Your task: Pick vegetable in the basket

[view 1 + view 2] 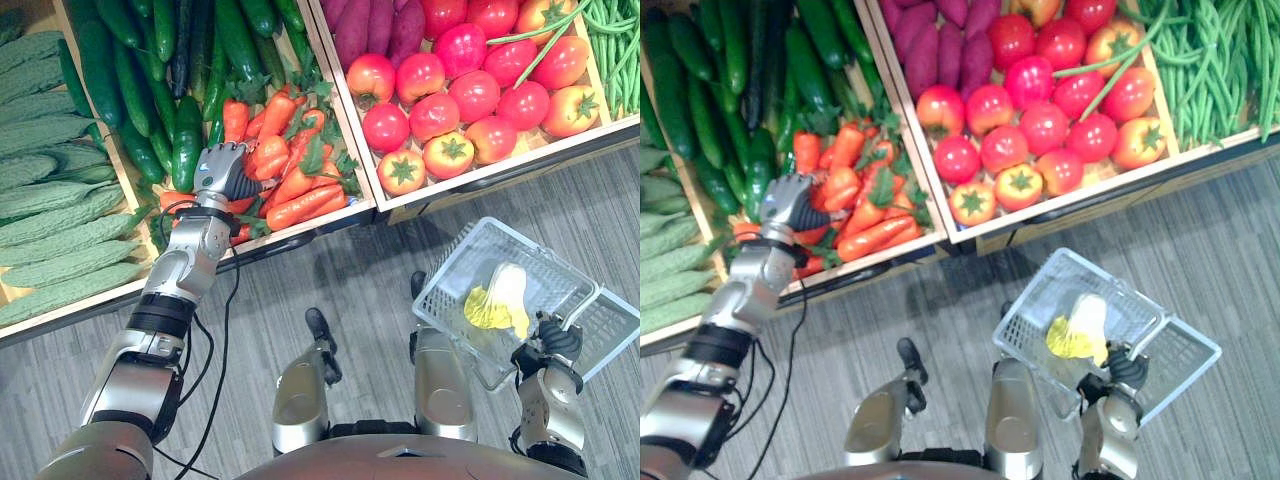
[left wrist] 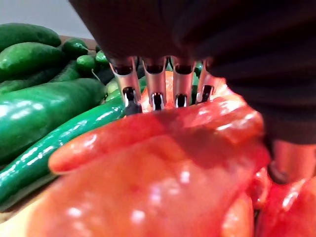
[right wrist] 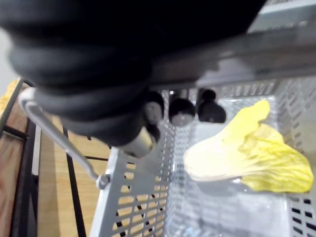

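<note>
A pile of orange carrots (image 1: 290, 170) with green tops lies in a wooden crate on the stand. My left hand (image 1: 225, 170) is down in that pile. In the left wrist view its fingers (image 2: 155, 86) reach over the far side of one carrot (image 2: 163, 148) and the thumb (image 2: 291, 158) sits at the carrot's near side, so the hand closes round it. My right hand (image 1: 548, 345) grips the handle of a clear plastic basket (image 1: 450, 270), held low at the right above the floor. A pale yellow leafy cabbage (image 3: 247, 158) lies inside the basket.
Dark cucumbers (image 1: 130, 70) and bumpy bitter gourds (image 1: 50, 190) lie left of the carrots. To the right, a second crate holds tomatoes (image 1: 440, 90), purple sweet potatoes (image 1: 370, 30) and green beans (image 1: 615, 50). The stand's front edge (image 1: 320, 230) runs above the grey plank floor (image 1: 350, 290).
</note>
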You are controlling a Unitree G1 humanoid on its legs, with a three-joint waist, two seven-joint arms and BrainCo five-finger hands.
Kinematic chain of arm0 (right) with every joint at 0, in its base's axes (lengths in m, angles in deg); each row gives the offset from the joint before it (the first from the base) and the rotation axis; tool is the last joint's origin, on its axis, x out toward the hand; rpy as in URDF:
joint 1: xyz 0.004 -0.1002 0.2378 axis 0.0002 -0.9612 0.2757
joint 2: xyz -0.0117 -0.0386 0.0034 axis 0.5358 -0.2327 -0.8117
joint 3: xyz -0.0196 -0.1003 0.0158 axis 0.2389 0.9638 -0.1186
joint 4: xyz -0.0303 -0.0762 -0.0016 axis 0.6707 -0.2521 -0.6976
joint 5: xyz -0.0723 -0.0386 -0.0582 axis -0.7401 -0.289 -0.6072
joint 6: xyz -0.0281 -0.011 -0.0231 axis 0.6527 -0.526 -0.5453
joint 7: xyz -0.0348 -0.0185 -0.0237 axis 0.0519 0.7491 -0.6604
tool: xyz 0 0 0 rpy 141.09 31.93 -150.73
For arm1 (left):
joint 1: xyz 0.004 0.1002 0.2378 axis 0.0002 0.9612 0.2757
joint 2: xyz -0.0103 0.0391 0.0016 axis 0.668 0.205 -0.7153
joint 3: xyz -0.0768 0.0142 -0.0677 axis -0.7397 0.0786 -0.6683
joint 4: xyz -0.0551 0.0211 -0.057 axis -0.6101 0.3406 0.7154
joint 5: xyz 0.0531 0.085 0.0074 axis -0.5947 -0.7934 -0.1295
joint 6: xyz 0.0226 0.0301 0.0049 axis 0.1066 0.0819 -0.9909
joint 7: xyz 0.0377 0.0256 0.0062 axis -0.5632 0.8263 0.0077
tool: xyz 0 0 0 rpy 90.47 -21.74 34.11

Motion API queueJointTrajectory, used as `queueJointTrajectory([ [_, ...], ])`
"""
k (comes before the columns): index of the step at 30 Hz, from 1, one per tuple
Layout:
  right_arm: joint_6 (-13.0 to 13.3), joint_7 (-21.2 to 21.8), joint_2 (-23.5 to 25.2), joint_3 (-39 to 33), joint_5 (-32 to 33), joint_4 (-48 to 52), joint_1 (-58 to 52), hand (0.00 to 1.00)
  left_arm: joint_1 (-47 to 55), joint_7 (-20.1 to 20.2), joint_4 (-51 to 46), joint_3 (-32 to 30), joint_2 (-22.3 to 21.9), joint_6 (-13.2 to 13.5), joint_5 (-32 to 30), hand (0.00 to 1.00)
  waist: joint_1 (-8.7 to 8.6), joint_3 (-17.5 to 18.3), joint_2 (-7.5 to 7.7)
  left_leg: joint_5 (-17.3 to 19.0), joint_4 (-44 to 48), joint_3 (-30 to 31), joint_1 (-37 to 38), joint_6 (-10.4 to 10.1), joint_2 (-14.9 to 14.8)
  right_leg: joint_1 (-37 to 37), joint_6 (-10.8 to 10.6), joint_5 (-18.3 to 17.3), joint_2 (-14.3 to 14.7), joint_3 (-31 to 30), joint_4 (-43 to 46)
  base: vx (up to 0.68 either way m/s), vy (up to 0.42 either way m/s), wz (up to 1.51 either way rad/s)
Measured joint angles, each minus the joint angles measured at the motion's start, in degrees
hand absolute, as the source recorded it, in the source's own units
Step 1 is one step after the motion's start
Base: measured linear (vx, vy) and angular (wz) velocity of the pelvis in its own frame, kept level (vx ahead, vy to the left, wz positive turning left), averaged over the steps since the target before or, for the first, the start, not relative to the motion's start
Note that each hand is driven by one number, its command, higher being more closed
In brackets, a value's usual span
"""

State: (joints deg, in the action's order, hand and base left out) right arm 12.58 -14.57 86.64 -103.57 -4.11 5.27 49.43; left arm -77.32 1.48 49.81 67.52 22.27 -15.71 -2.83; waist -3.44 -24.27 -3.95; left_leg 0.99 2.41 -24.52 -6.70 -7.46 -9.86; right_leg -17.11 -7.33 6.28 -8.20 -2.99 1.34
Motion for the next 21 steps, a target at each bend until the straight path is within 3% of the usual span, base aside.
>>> queueJointTrajectory([
  [4,0.0,0.3,0.0,0.2,0.0,0.0,-0.1,1.00,0.0,0.0,-0.7,-0.9,0.0,-1.1,-0.7,1.00,-0.21,0.0,0.04,0.2,-0.2,0.1,2.6,0.0,-0.1,3.0,0.0,0.0,0.1,0.4,-0.8,0.00,0.000,0.00],
  [9,-0.1,1.3,0.3,0.4,0.0,-0.1,-1.0,1.00,1.5,-0.4,-8.7,-5.5,2.2,-1.7,-2.6,1.00,-0.22,0.4,0.20,0.6,-0.3,0.2,5.0,0.0,0.0,5.8,0.0,0.0,0.0,0.6,-1.6,0.00,0.000,0.00],
  [13,-0.5,2.3,0.7,0.4,-0.1,-2.3,-1.6,1.00,3.9,-0.8,-12.0,-7.2,2.7,-1.6,-4.4,1.00,-0.46,5.4,0.58,1.1,-0.6,0.1,7.0,-0.2,0.0,8.1,-0.1,0.0,0.1,0.7,-3.1,0.04,0.005,-0.04],
  [21,-1.0,3.3,2.8,-0.2,-0.1,-2.3,-3.2,1.00,6.7,-1.5,-18.4,-6.5,0.5,-0.6,-4.4,1.00,-0.80,9.7,2.04,1.1,-1.9,0.0,10.1,-0.2,0.6,10.7,-0.2,0.1,-0.1,0.5,-3.6,0.00,0.003,-0.02],
])
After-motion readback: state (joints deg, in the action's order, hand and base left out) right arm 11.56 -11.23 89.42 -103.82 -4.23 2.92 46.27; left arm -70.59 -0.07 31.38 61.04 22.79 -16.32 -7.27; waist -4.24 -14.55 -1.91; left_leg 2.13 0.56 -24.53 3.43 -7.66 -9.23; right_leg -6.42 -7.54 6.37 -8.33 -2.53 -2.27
